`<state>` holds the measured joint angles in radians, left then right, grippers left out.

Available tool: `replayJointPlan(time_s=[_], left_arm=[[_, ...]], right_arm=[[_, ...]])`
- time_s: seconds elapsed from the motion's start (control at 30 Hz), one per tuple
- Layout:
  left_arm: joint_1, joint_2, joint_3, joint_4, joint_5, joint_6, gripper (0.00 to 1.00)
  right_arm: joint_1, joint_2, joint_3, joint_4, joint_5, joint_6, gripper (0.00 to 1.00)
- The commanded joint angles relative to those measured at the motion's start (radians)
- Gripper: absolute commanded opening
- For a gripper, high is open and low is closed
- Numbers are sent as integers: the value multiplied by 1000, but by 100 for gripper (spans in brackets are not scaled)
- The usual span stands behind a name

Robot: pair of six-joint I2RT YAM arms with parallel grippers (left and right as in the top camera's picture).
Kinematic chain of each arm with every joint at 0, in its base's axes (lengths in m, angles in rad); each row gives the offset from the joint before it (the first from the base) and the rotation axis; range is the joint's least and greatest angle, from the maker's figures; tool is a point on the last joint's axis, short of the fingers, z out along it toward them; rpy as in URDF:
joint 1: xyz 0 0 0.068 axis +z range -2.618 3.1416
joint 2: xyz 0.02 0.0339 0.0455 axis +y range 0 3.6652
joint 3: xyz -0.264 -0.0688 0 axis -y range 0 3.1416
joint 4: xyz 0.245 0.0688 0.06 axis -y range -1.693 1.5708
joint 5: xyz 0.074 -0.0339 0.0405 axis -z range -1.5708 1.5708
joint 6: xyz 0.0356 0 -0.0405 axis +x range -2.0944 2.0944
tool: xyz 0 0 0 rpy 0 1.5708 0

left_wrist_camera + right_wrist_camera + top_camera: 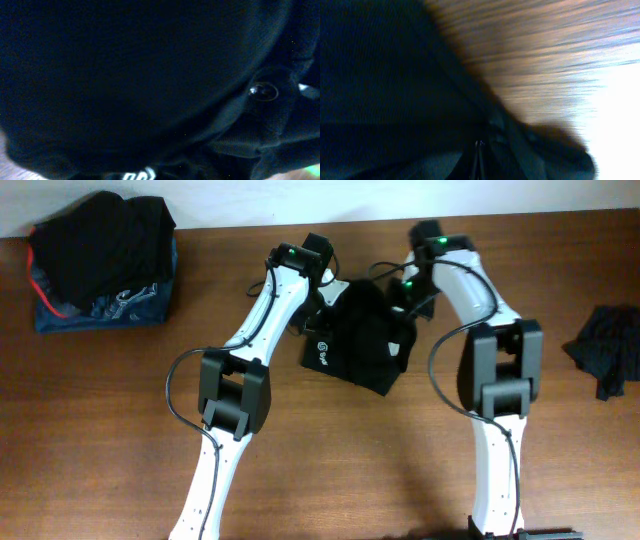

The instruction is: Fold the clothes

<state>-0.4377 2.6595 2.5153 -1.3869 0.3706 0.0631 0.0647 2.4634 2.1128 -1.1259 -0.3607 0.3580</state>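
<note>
The black T-shirt [358, 338] lies bunched between my two grippers on the far middle of the table, its small white round logo [323, 348] facing up at the left. My left gripper [316, 292] is at the shirt's upper left edge. In the left wrist view black fabric [130, 75] fills the frame and hides the fingers, with a bit of the logo [142, 175] at the bottom. My right gripper [402, 292] is at the shirt's upper right edge. In the right wrist view its fingers [479, 152] are pressed together in black cloth [385, 90].
A pile of dark clothes [100, 240] lies on a folded blue garment [110, 310] at the far left. Another dark garment [608, 350] lies at the right edge. The brown wooden table [330, 470] extends toward the front, and its far edge meets a white wall.
</note>
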Motion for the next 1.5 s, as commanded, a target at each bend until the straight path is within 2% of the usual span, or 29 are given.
replayJointPlan(time_s=[0.0, 0.1, 0.27, 0.4, 0.6, 0.83, 1.07, 1.33, 1.47], left_arm=[[-7, 25, -1, -13, 14, 9, 16], [-7, 35, -1, -59, -2, 9, 6], [-7, 78, -1, -191, -79, 10, 1], [-7, 88, -1, -235, -92, 10, 1], [-5, 88, -1, -277, -198, 8, 1], [39, 77, 5, -301, -307, -75, 1], [51, 24, 113, -301, -295, -75, 0], [45, -57, 243, -279, -171, -111, 1], [45, -57, 232, -196, -41, -127, 7]], right_arm=[[-48, -5, 12, -11, -118, -29, 4], [-64, -5, 12, -22, -129, -30, 4], [-65, -5, 12, -26, -129, -40, 4], [-66, -5, 12, -26, -124, -40, 4], [-66, -5, 12, -27, -122, -40, 4], [-66, -5, 12, -40, -75, -44, 4], [-66, -5, 12, -40, -73, -45, 4], [-66, -5, 12, -37, -73, -45, 5], [-66, -5, 12, -39, -75, -98, 24]])
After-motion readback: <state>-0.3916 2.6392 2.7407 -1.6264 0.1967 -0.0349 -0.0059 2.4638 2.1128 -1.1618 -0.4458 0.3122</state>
